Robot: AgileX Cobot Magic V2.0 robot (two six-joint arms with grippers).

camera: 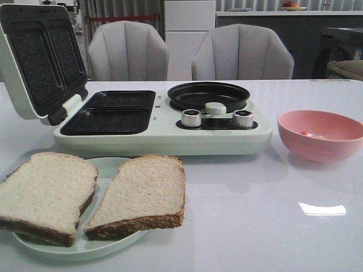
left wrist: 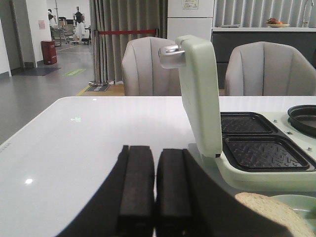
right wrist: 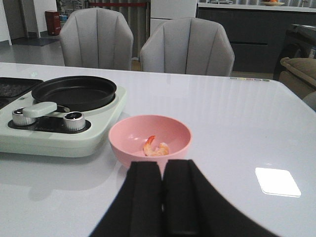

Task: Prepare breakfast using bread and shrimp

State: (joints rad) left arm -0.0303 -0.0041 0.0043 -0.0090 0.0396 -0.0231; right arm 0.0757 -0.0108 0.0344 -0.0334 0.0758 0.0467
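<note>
Two slices of bread [camera: 48, 190] [camera: 144, 192] lie side by side on a pale green plate [camera: 108, 167] at the front left. One slice's edge [left wrist: 274, 210] shows in the left wrist view. An orange-pink shrimp [right wrist: 155, 147] lies in a pink bowl [right wrist: 149, 136]; in the front view the bowl [camera: 321, 135] stands right of the breakfast maker. My left gripper [left wrist: 156, 153] is slightly open and empty, left of the plate and the maker's raised lid [left wrist: 197, 94]. Just in front of the bowl, my right gripper [right wrist: 163, 165] is slightly open and empty. Neither gripper appears in the front view.
The pale green breakfast maker [camera: 164, 130] stands mid-table with its lid [camera: 39, 59] open, two black grill plates [camera: 110, 113], a round black pan [camera: 208, 95] and two knobs [camera: 191, 118]. Two grey chairs [camera: 127, 51] stand behind the table.
</note>
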